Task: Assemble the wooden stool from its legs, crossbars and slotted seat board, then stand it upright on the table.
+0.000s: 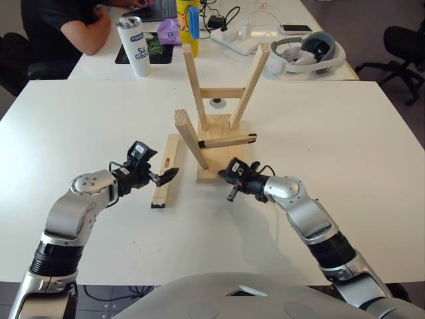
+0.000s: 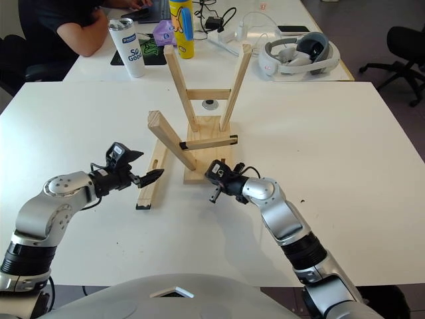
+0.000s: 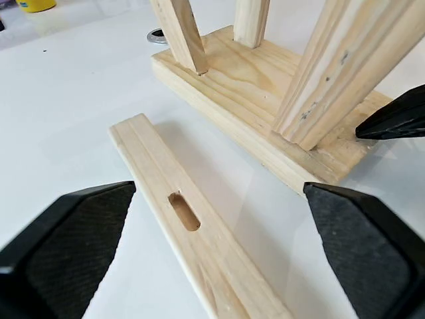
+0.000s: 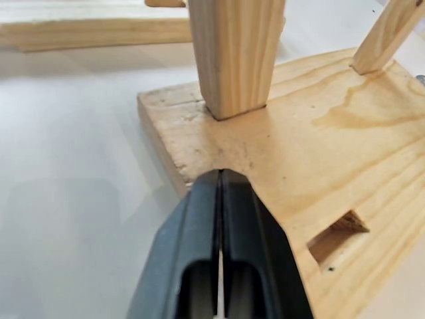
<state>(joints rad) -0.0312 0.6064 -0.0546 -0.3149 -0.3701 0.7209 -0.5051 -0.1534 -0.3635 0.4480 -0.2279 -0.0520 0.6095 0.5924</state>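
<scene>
The slotted seat board (image 1: 222,124) lies flat mid-table with legs pointing up. Two rear legs (image 1: 194,83) are joined by a crossbar (image 1: 221,93). A tilted front leg (image 1: 191,139) carries a second crossbar (image 1: 226,141). One loose slotted leg (image 1: 165,171) lies on the table left of the board. My left gripper (image 1: 159,165) is open, its fingers held above that loose leg (image 3: 192,226) near its slot. My right gripper (image 4: 219,176) is shut, empty, its tip at the board's near edge (image 4: 319,153), in front of a seated leg (image 4: 236,53) and beside an empty slot (image 4: 339,236).
A small black round piece (image 1: 216,102) sits behind the stool. The far table holds a tumbler (image 1: 136,46), a yellow bottle (image 1: 189,20) and a VR headset, with a person seated there. Bare white tabletop (image 1: 345,146) stretches to both sides.
</scene>
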